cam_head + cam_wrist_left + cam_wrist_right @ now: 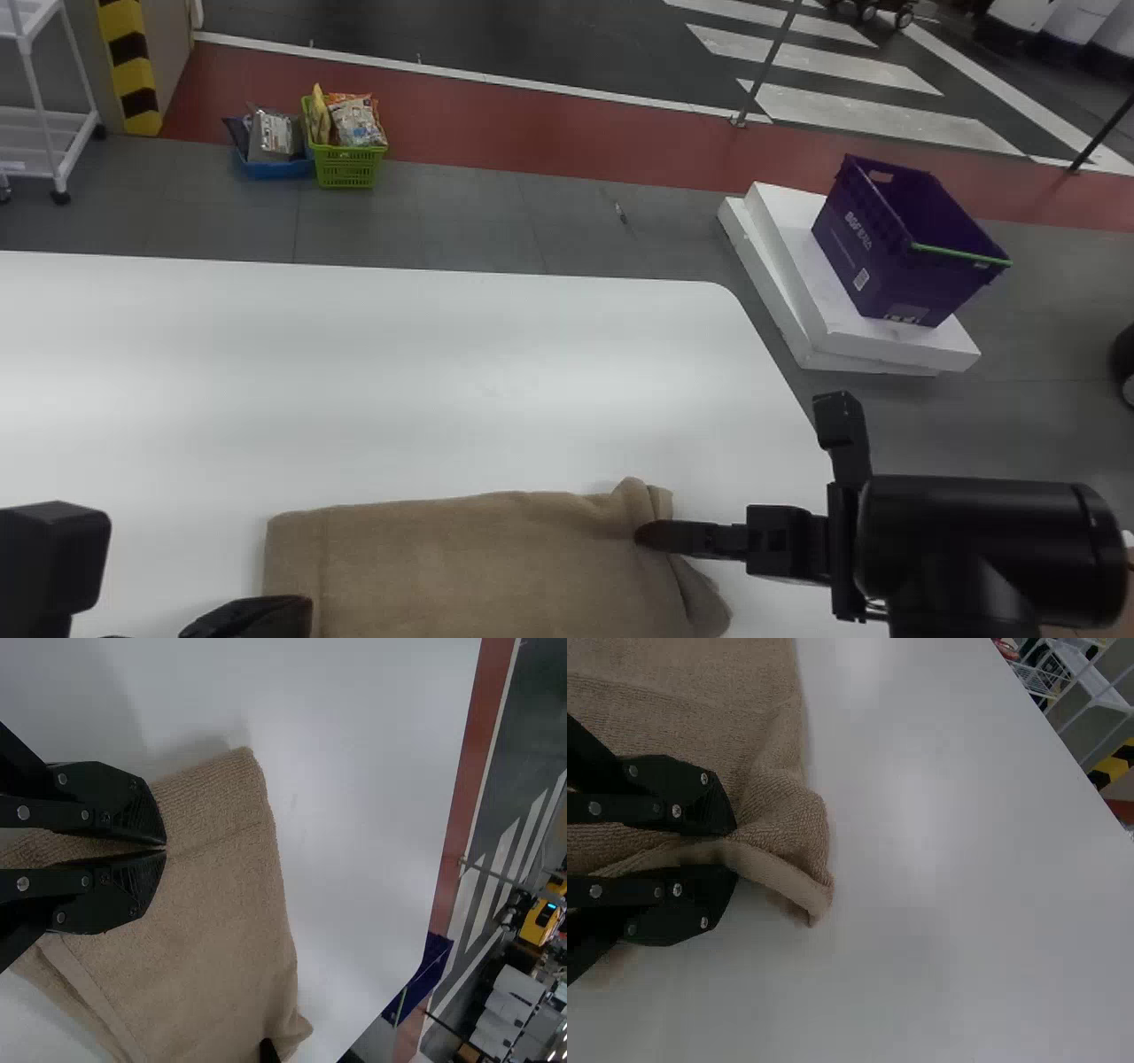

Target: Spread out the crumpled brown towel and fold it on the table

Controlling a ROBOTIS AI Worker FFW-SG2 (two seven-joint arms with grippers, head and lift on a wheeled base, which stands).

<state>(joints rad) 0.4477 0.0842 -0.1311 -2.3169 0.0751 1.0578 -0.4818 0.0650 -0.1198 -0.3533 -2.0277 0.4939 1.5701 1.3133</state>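
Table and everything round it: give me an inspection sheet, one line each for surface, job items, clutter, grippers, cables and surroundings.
Surface: white table, smooth, rounded far right corner.
Job items: brown towel lies mostly flat, with layered edges, bunched at its far right corner.
Clutter: on the floor, blue basket and green basket holding packets; purple crate on white slabs.
Grippers: left gripper closed at the towel's left part, cloth between its tips not certain; right gripper pinches the bunched part.
Cables: thin wire-like strands at the right arm's wrist.
Surroundings: white cart, yellow-and-black striped post, red floor band, white crossing stripes.
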